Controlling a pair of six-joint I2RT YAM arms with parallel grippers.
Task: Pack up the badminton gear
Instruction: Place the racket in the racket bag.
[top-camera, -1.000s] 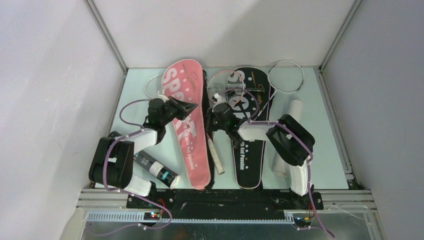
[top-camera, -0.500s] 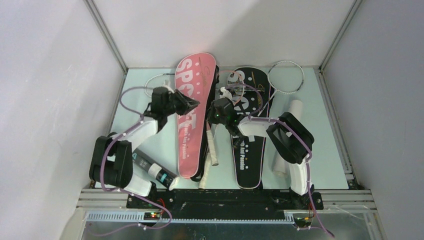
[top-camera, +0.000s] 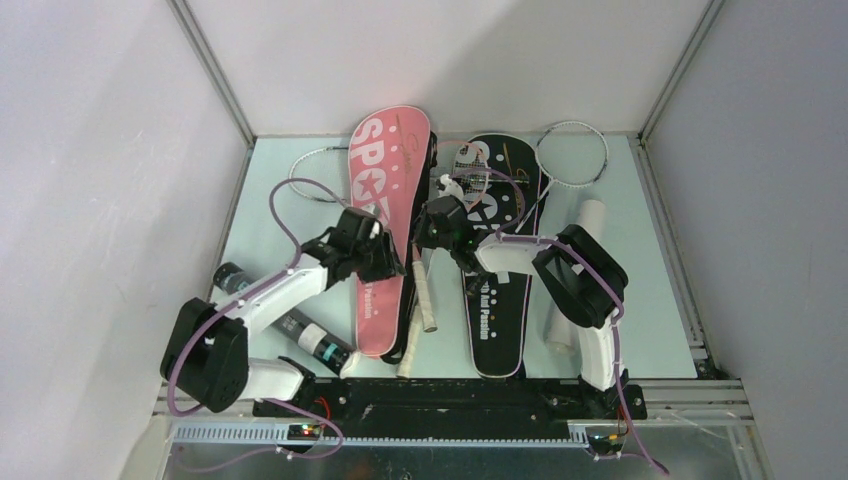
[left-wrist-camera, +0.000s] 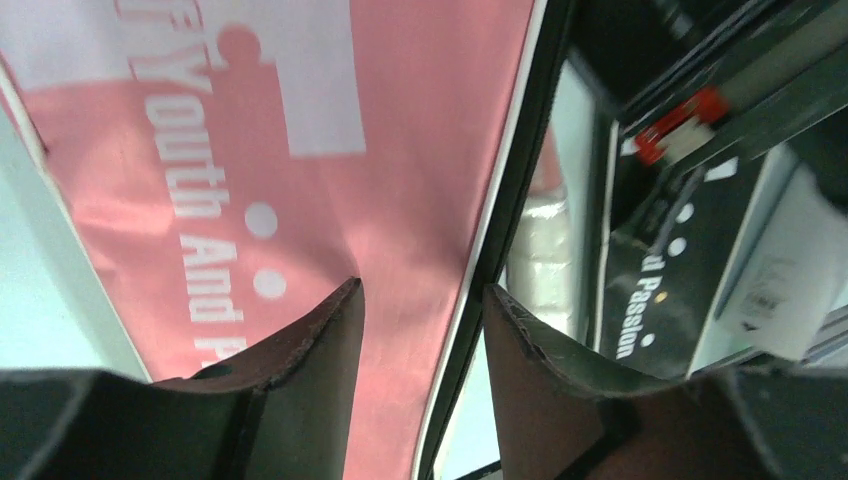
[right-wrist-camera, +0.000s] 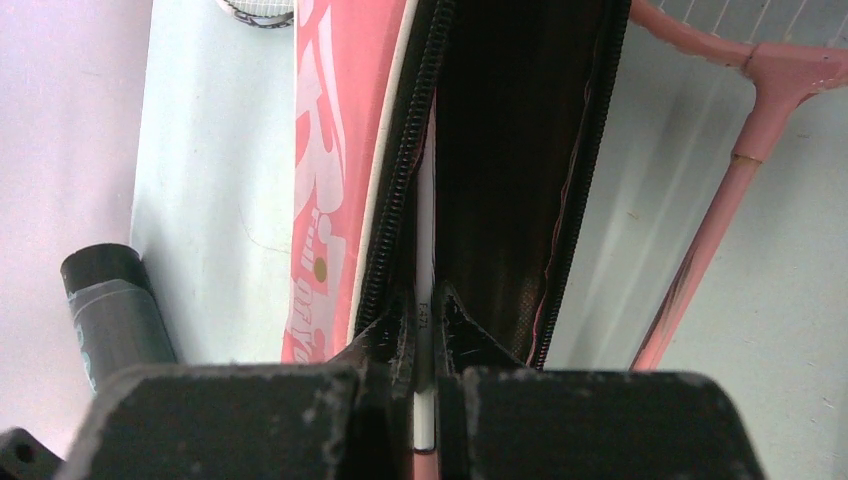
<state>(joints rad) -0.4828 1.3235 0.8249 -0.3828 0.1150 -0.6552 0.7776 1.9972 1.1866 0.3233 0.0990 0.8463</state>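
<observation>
Our right pincer (right-wrist-camera: 425, 322) is clamped on the thin shaft of the white-shafted racket (top-camera: 424, 300), right at the unzipped side of the pink cover (top-camera: 388, 160). The shaft runs on into that opening, while the white handle sticks out toward the near edge of the desk (top-camera: 655, 290). Our left pincer (left-wrist-camera: 420, 292) stands partway apart, gripping nothing, its fingers over the pink cover's piped edge. The pink cover lies lengthwise left of the desk's middle, and the black cover (top-camera: 497, 320) lies just beside it on the right. We see the pink racket (top-camera: 470, 172) with its head on the black cover's wide end, a white-headed racket (top-camera: 572, 156) at the back right corner, the white tube (top-camera: 592, 218) near the right edge, and the black tube (top-camera: 305, 335) at the near left corner.
</observation>
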